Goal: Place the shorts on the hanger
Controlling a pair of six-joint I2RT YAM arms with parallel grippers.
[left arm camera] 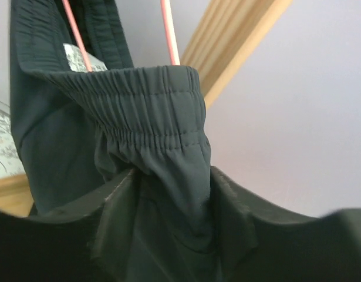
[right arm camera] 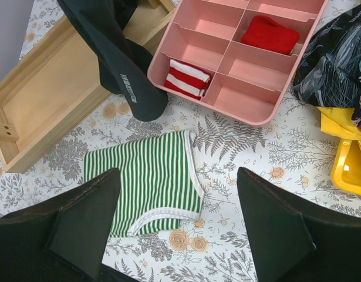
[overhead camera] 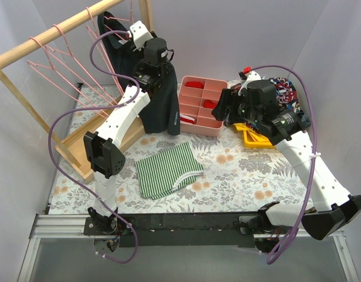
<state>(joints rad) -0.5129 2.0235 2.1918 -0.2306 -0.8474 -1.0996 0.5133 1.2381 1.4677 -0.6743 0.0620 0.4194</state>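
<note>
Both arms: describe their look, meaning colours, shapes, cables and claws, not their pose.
The left arm and right arm match: white links with rows of small holes, joined by bulky black joint housings. A purple cable loops loosely along each. The left claw and right claw each have two broad, flat, matte black fingers with angled tips.

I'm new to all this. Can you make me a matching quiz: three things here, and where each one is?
Things:
1 dark shorts
2 green striped shorts
3 red-and-white sock

Places:
A in a compartment of the pink tray
B hanging on a pink hanger, up by the wooden rack
C flat on the table

Pairs: 1-B, 2-C, 3-A
</note>
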